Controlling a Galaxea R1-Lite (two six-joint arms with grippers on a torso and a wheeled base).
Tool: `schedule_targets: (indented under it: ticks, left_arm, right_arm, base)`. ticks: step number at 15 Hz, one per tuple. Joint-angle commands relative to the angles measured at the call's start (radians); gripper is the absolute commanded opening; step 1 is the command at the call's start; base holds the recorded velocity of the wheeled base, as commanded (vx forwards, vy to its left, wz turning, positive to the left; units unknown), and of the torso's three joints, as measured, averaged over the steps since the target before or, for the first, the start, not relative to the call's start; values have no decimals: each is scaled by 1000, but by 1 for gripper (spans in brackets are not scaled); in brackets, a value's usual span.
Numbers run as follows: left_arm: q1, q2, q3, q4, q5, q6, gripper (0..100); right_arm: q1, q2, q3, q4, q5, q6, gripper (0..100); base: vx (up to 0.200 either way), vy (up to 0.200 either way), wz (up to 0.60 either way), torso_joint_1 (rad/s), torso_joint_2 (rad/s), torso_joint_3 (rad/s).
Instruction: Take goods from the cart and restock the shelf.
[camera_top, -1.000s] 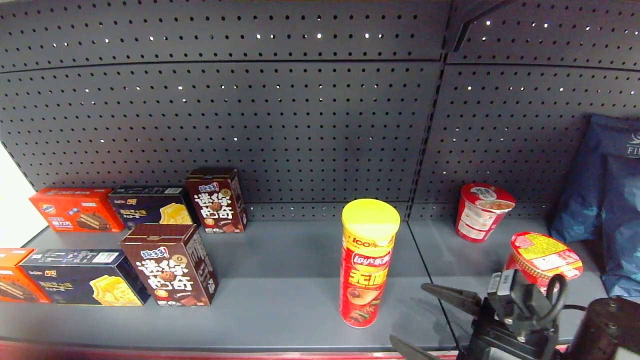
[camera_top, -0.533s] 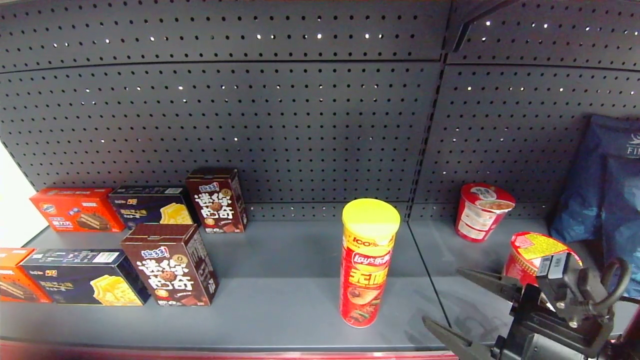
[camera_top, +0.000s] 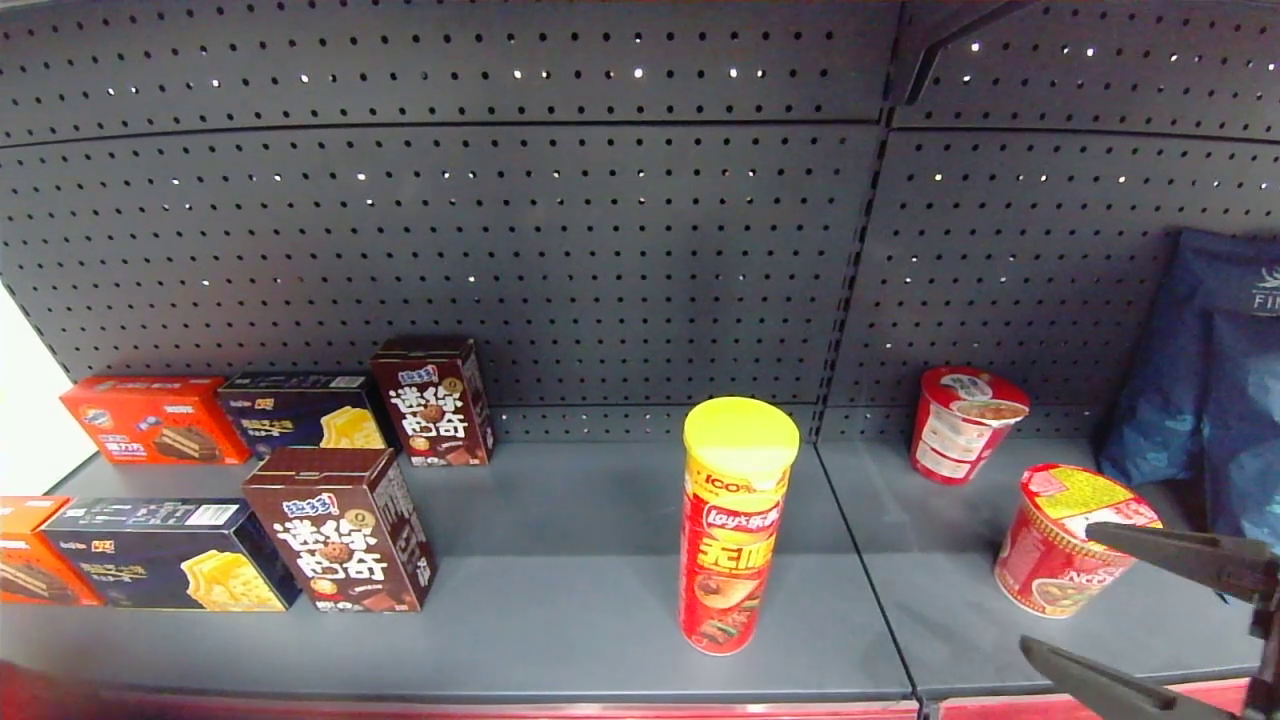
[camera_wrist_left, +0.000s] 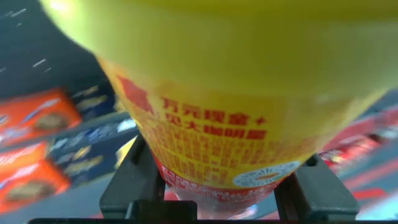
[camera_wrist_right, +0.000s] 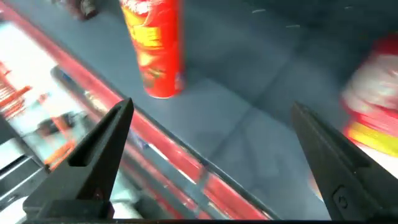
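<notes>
Restocking partway: right gripper (camera_wrist_right: 211, 106) released right of shelved can (camera_top: 738, 530); left gripper (camera_wrist_left: 221, 190) grasping second can (camera_wrist_left: 211, 112), not yet shelved.

You're in a shop: ahead of your right end effector (camera_top: 1058, 586) a shelf (camera_top: 560, 600) with a perforated back panel (camera_top: 600, 260) carries boxed snacks (camera_top: 345, 530), a crisp tube (camera_top: 735, 530) and noodle cups (camera_top: 1045, 565).

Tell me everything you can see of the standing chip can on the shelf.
The chip can is a tall tube, likely cardboard, red with yellow print, with a yellow band under a flat yellow lid. It stands upright and closed near the front edge of the grey shelf, just left of the shelf seam. Only the shelf touches it.
</notes>
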Motion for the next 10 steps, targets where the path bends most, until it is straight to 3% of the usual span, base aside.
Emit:
schedule_targets:
  ticks: [1,5,10]
  left_arm:
    - [-9,108,-47,-3,-66,-2,0]
    - [-9,239,-73,-9,-255,-10,0]
    - [-25,469,-129,-104,-316,-7,0]
  right_arm:
    - [25,-171,-21,79,-25,5,100]
    - [-12,-201,-81,135,-26,103,100]
    - [-40,-208,-65,132,-39,134,100]
  base:
    - [0,0,0,0,0,0]
    - [0,0,0,0,0,0]
    - [0,0,0,0,0,0]
